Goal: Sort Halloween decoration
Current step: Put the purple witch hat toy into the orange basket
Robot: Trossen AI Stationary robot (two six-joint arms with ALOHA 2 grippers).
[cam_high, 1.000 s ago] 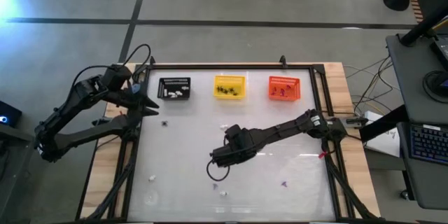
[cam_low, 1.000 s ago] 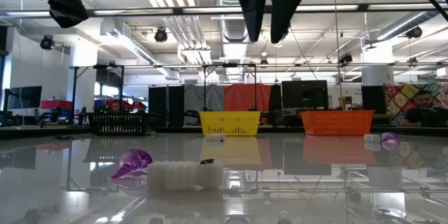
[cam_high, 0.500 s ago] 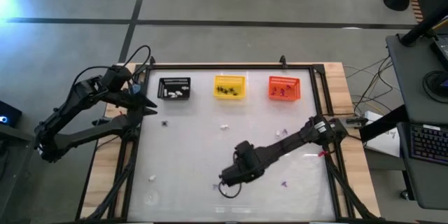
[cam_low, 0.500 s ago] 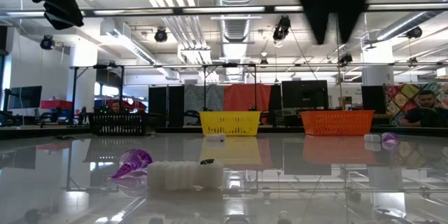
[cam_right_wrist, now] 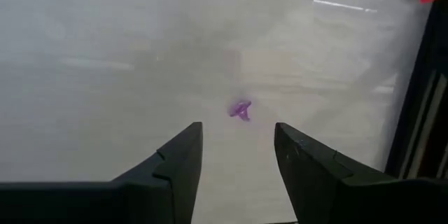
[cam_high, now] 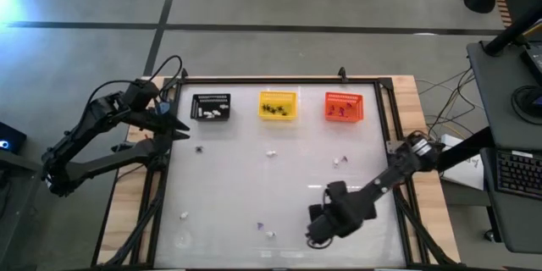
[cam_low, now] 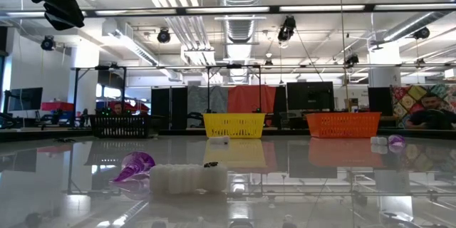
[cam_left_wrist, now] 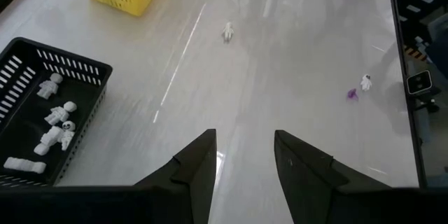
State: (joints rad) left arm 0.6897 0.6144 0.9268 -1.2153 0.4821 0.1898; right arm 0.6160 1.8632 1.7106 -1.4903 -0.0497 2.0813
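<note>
Hovering with fingers spread and empty, the right gripper (cam_right_wrist: 236, 171) lines up on a purple bit (cam_right_wrist: 240, 109) lying on the glossy white table (cam_high: 237, 186); next, I judge, descend and close on it for the orange basket (cam_high: 343, 107). Left gripper (cam_left_wrist: 241, 175) waits open beside the black basket (cam_high: 211, 107); open workshop beyond
</note>
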